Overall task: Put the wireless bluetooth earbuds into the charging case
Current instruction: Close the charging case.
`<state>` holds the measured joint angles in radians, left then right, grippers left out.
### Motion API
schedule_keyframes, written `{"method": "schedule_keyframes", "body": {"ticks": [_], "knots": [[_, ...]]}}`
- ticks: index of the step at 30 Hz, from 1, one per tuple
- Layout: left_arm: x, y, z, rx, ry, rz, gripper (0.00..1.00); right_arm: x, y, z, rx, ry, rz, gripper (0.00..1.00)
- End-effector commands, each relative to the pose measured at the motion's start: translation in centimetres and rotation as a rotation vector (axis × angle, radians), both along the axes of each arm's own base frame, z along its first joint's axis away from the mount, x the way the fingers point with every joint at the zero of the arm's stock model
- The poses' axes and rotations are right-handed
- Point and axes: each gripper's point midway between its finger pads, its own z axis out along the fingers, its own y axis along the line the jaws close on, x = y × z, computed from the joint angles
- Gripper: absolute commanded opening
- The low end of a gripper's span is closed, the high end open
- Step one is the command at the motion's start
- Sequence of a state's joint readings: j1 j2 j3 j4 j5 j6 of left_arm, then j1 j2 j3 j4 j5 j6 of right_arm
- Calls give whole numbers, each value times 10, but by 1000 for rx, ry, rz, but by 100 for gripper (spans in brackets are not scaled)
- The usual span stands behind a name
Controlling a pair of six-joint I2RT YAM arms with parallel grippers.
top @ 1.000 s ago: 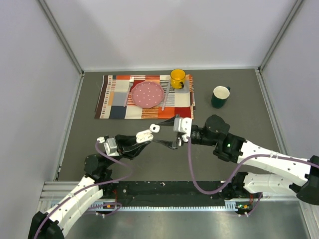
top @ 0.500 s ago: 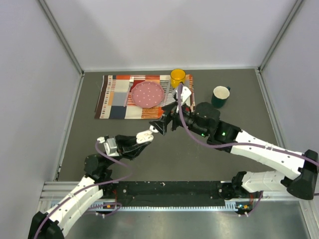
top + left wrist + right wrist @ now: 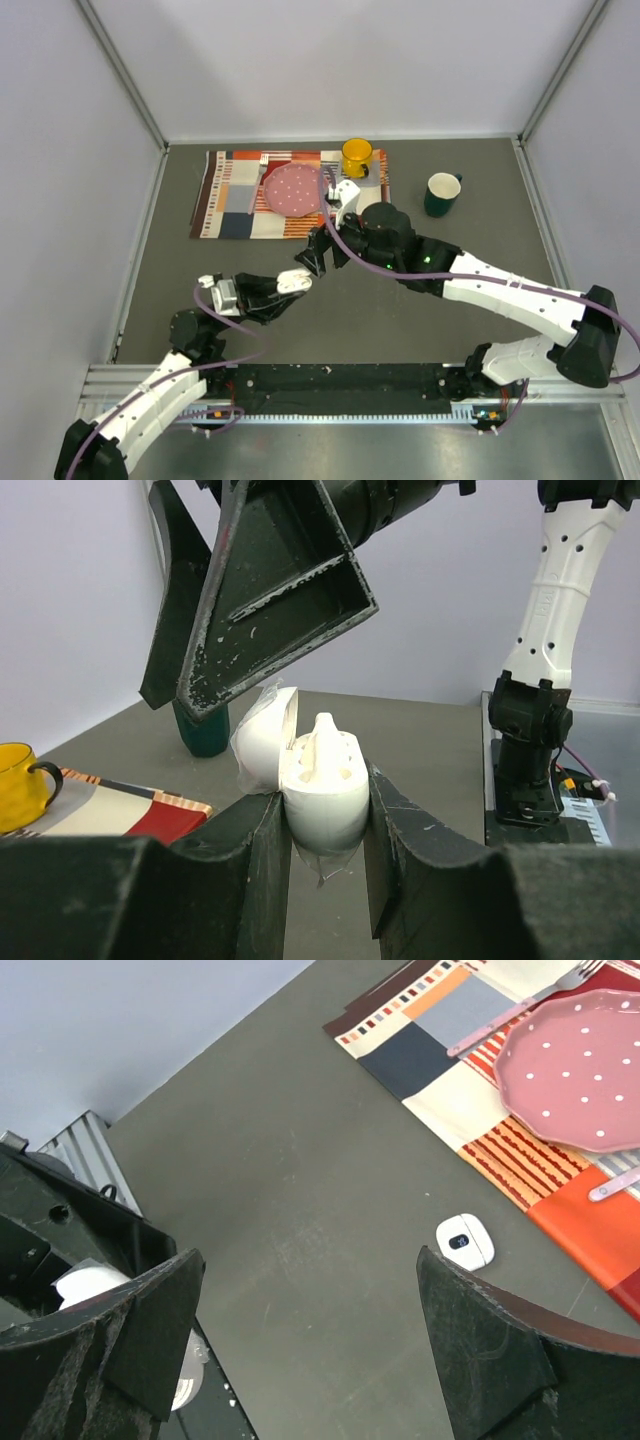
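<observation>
My left gripper (image 3: 325, 805) is shut on an open white charging case (image 3: 322, 780), held upright with its lid tilted back to the left. A white earbud (image 3: 326, 732) stands up out of the case's wells. In the top view the left gripper (image 3: 291, 287) holds the case (image 3: 294, 280) above the grey table. My right gripper (image 3: 318, 254) is open and empty just above and behind the case; its black fingers (image 3: 270, 600) hang over the case in the left wrist view. The right gripper (image 3: 308, 1260) looks down on a second, shut white case (image 3: 465, 1242). No loose earbuds show.
A patchwork placemat (image 3: 232, 195) lies at the back with a pink dotted plate (image 3: 295, 188), a fork (image 3: 520, 1005) and a yellow mug (image 3: 357, 156). A dark green mug (image 3: 441, 194) stands at the back right.
My right arm has swung left and back, and its open gripper now hangs over the case. My left gripper with the case has barely moved.
</observation>
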<state>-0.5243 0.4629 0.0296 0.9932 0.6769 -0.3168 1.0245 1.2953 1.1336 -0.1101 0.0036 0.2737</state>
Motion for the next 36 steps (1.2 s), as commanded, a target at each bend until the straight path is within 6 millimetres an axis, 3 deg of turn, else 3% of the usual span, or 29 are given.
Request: {"method": "schedule_keyframes", "body": {"ticks": [1, 5, 6, 9, 13, 19, 20, 26, 30, 33, 36], "knots": [[-5, 0, -14, -5, 15, -18, 0, -11, 1, 7, 32, 24, 53, 86], [2, 1, -17, -5, 48, 10, 0, -30, -8, -7, 45, 28, 110, 84], [3, 2, -18, -6, 52, 16, 0, -33, -14, 1, 76, 13, 105, 84], [7, 3, -19, -12, 61, 37, 0, -28, -26, -12, 67, -2, 48, 83], [10, 3, -18, -11, 67, 45, 0, -24, -39, -6, 87, -49, -2, 84], [17, -1, -28, 21, 120, 45, 0, 4, -62, -9, 93, -74, -206, 86], [18, -3, -17, 17, 110, 38, 0, 6, -63, -8, 99, -76, -214, 87], [19, -7, -16, 16, 133, 13, 0, 11, -50, 24, 150, -110, -191, 87], [18, -10, -15, 21, 154, -4, 0, 20, -41, 27, 162, -103, -214, 86], [21, -8, -14, 10, 155, 15, 0, 19, -26, 11, 164, -40, -192, 83], [24, -7, -13, 9, 158, 27, 0, 1, -6, -17, 134, 28, -127, 83]]}}
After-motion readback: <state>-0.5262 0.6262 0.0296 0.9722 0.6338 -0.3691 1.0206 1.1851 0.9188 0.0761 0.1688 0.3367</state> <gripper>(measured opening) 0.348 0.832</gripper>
